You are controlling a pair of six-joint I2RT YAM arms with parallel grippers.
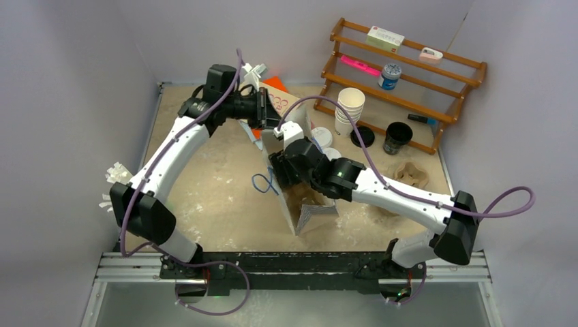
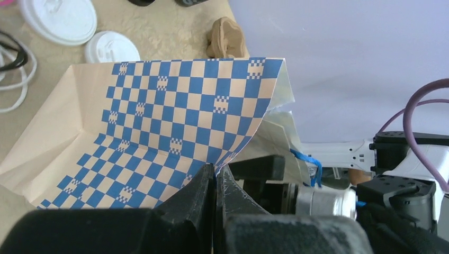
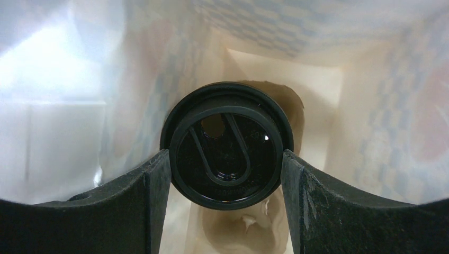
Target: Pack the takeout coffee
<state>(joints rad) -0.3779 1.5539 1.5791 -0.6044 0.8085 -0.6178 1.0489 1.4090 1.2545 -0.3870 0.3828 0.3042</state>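
The black cup is inside the paper bag. The right tool has it. One finger presses on each side of the round black lid, so the tool is closed on the cup and is holding it.

The lid faces back out toward the bag's mouth. The cup's bottom points the other way, toward the bag's deep end. So the cup's long way runs straight along the bag, the same way the right tool reaches in.

At the deep end of the bag, right behind the cup, there is some brown cardboard. I cannot tell if the cup touches it yet. I think the next move depends on this. The cup should go straight in toward the cardboard, and then the fingers can let go.

The left tool is pinched tight on the edge of the bag, at its mouth. I think this holds the bag open for the other arm.

Two white lids sit on the surface, outside the bag on its far side. I cannot tell if there are cups under them.
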